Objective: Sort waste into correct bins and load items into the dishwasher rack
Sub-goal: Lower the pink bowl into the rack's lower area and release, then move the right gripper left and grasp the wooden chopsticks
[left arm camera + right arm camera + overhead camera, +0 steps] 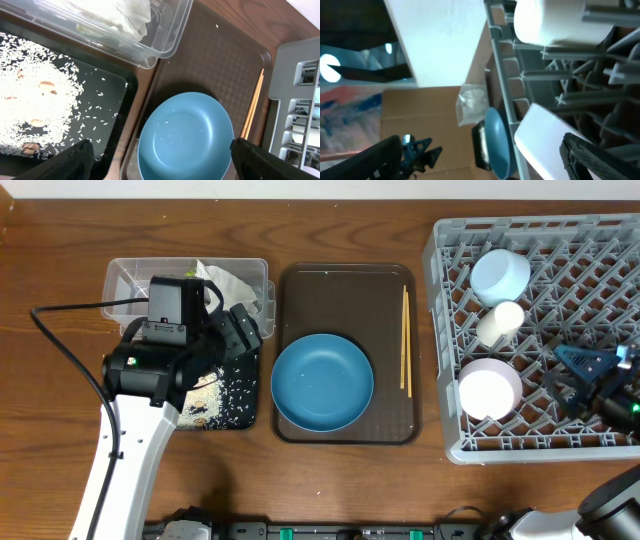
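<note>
My left gripper point(167, 161) hangs above the black tray point(111, 96), jaws apart; right gripper point(482, 160) over the rack point(530, 223), jaws apart too.

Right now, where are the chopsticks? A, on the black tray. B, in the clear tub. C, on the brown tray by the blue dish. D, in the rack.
C: the chopsticks lie on the brown tray, just beside the blue dish.

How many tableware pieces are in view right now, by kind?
Small bowls: 2, the light-blue bowl and the pinkish-white bowl, in the dishwasher rack
White cup: 1, in the rack
Wide blue dish: 1, on the brown tray
Chopsticks: 1 pair, on the brown tray
Total: 5
</note>
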### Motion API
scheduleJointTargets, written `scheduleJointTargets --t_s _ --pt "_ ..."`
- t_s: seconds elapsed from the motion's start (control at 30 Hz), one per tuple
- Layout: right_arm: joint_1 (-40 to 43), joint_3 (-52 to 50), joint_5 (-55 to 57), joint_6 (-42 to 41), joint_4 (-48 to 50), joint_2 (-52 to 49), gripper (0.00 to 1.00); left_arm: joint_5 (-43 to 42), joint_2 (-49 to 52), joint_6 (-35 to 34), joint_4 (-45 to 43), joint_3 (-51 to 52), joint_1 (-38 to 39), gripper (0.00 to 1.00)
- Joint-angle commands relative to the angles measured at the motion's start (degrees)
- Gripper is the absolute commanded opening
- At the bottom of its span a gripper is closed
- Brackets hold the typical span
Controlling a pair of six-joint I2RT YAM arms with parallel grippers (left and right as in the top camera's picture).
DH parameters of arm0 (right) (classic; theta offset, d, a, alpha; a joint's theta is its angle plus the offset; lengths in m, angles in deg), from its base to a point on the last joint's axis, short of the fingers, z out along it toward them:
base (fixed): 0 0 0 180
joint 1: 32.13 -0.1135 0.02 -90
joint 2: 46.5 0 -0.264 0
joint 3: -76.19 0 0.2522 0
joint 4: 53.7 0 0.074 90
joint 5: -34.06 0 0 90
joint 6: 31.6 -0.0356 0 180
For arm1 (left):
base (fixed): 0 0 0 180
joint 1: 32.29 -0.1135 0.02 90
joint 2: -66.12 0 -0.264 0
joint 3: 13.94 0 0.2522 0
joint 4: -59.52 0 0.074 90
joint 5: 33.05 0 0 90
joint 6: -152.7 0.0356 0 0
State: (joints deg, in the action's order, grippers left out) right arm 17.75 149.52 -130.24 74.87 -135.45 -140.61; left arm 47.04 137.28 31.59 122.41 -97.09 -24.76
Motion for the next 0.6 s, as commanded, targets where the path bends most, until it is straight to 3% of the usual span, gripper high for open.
scheduleJointTargets --t_s 0.0,0.3,0.57 --pt "-2.5 5.1 4.7 -3.8 0.2 0.9 0.99 0.3 0.2 0.4 0.1 -1.2 -0.3 0.9" --pt "-20.1 20.3 32.9 -19.6 2.9 1.5 0.99 0.3 0.2 0.4 0.1 -1.2 -0.3 0.9" --pt "-47.3 26.1 54.1 -26.8 6.8 1.5 0.99 0.3 0.2 0.4 0.1 -1.2 -0.3 0.9"
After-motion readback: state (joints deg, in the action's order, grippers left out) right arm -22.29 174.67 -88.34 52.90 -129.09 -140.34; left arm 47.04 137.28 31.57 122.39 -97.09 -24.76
